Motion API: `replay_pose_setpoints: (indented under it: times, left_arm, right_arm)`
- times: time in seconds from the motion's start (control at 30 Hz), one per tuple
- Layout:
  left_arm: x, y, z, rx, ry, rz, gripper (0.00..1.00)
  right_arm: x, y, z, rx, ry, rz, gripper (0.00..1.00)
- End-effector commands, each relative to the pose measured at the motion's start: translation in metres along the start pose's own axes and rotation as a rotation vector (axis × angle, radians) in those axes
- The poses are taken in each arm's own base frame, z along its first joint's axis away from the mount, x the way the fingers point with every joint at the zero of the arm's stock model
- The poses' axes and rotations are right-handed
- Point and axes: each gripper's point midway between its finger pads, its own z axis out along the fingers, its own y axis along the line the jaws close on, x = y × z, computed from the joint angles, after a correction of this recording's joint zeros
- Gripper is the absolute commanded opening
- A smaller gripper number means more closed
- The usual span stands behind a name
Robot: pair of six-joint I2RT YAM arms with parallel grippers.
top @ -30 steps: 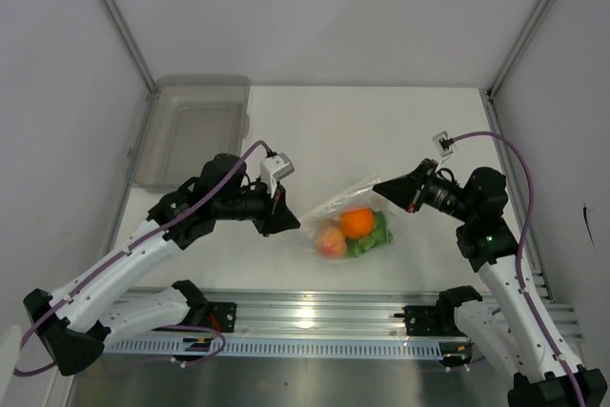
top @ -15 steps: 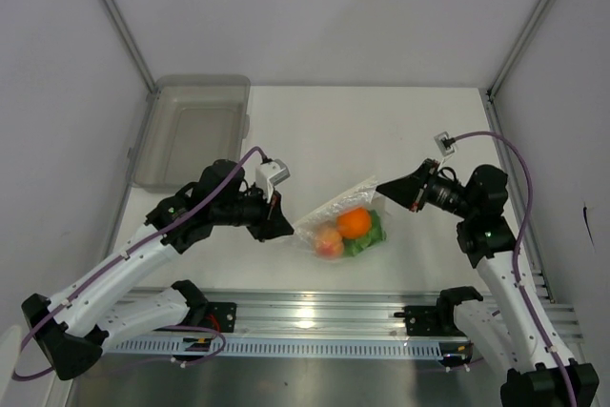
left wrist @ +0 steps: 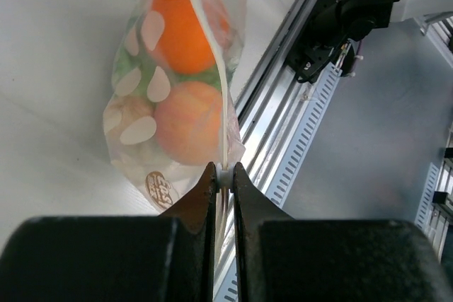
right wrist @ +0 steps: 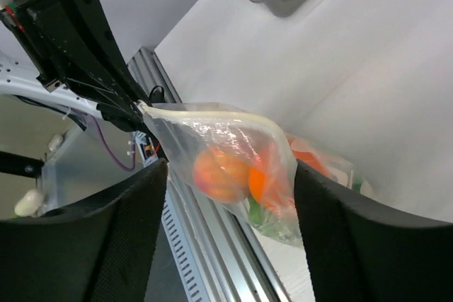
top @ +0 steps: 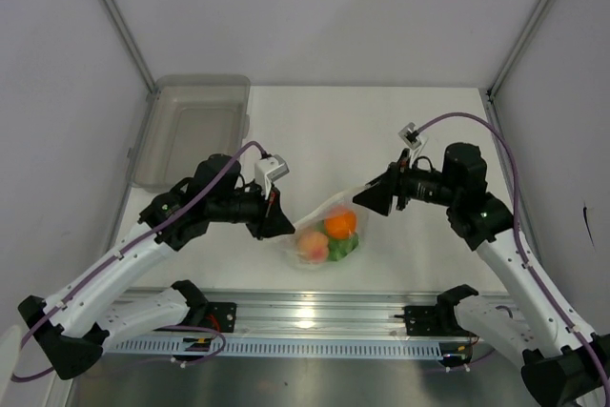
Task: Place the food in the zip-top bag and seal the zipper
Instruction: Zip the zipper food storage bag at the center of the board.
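While the left gripper [left wrist: 224, 175] pinches one end of the zip-top bag [top: 322, 234], its jaws clenched on the zipper strip [right wrist: 205, 112], the right gripper [top: 362, 199] sits at the bag's other end with its jaws released and spread wide, grasping nothing. The bag is held up above the white table [top: 381, 131], well apart from the grey bin [top: 191, 131], out past the bin's near right corner. The left gripper is on the bag's bin-facing end and the right gripper on the end away from the bin.

The filling looks done. Two orange fruits [left wrist: 185, 30] [left wrist: 187, 122] and green lettuce [top: 341, 248] show through the clear plastic, and no food lies loose on the table. In both wrist views the strip reads as one thin pale line, so the seal seems at least partly pressed shut. What is probably left is checking or finishing the closure.

The small pale lump cannot be picked out for certain among the bag's white printed spots. The strip's end nearest the right gripper is cut off from view.
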Motion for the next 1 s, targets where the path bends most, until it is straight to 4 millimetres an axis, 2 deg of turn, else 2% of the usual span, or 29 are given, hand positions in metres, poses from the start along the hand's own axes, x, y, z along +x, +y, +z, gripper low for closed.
replay_pose_setpoints:
  times: [0.0,0.03,0.1,0.13,0.2,0.23,0.33,0.37,0.5,0.67,0.87,0.97]
  left_arm:
    - [-0.021,-0.016,-0.009,0.061,-0.047,0.049,0.01]
    - [-0.021,-0.016,-0.009,0.066,-0.044,0.049,0.01]
    - [-0.024,-0.020,-0.010,0.078,-0.046,0.056,0.01]
    - [-0.023,-0.021,-0.010,0.084,-0.041,0.055,0.00]
    - [-0.023,-0.022,-0.011,0.090,-0.038,0.056,0.01]
    - [-0.022,-0.022,-0.011,0.088,-0.036,0.056,0.01]
    - [-0.020,-0.023,-0.011,0.097,-0.029,0.056,0.00]
    - [-0.019,-0.024,-0.010,0.103,-0.026,0.056,0.01]
    - [-0.019,-0.025,-0.011,0.110,-0.024,0.060,0.01]
    - [-0.019,-0.025,-0.013,0.106,-0.026,0.066,0.00]
    - [-0.020,-0.027,-0.015,0.112,-0.033,0.075,0.01]
    - [-0.019,-0.026,-0.015,0.108,-0.031,0.076,0.01]
  right_arm:
    - [-0.023,0.008,0.001,0.026,-0.003,-0.160,0.75]
    - [-0.032,0.022,0.002,-0.011,-0.002,-0.194,0.75]
    - [-0.030,0.034,0.012,-0.083,0.044,-0.217,0.76]
    - [-0.033,0.049,0.016,-0.135,0.057,-0.265,0.76]
    - [-0.033,0.057,0.025,-0.149,0.085,-0.303,0.76]
    - [-0.030,0.065,0.032,-0.175,0.115,-0.341,0.76]
    - [-0.019,0.070,0.049,-0.220,0.193,-0.335,0.78]
    - [-0.015,0.081,0.053,-0.282,0.214,-0.376,0.79]
    - [0.009,0.084,0.071,-0.350,0.322,-0.400,0.77]
    - [0.015,0.089,0.081,-0.424,0.367,-0.393,0.73]
    - [0.032,0.090,0.089,-0.488,0.438,-0.363,0.62]
    - [0.038,0.090,0.091,-0.510,0.461,-0.350,0.53]
